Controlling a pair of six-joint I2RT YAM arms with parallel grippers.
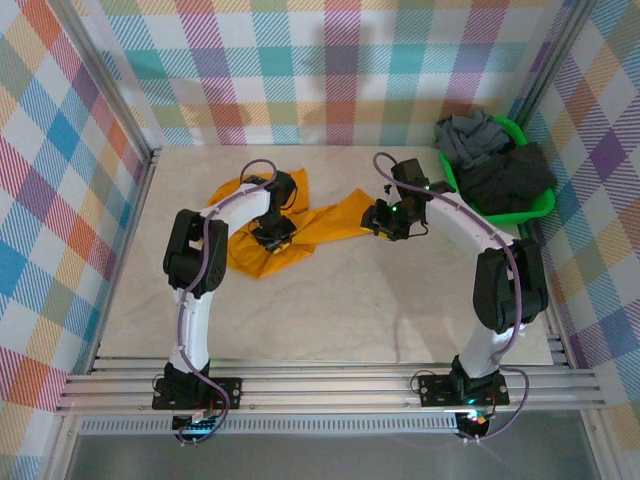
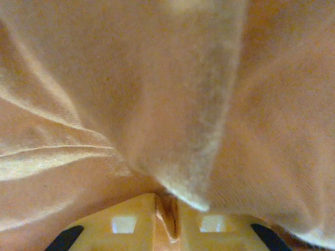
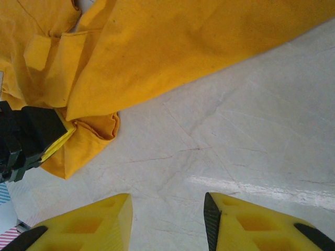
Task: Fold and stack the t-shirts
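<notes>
One shallow fold of the orange t-shirt (image 1: pixel 335 220) is being pinched by the left end effector (image 2: pixel 166 212), risking slippage; the right end effector (image 3: pixel 167 212) is being held spread apart.

Orange t-shirt (image 1: pixel 335 220) lies rumpled on the table (image 1: pixel 330 320), left gripper (image 1: pixel 272 234) down on it. Grey shirt (image 1: pixel 472 135) and charcoal shirt (image 1: pixel 512 180) are heaped in a green basket (image 1: pixel 545 207) at the far-right corner.

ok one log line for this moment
left gripper: shut on orange t-shirt | right gripper: open, above table | grey t-shirt, charcoal t-shirt: in green basket
</notes>
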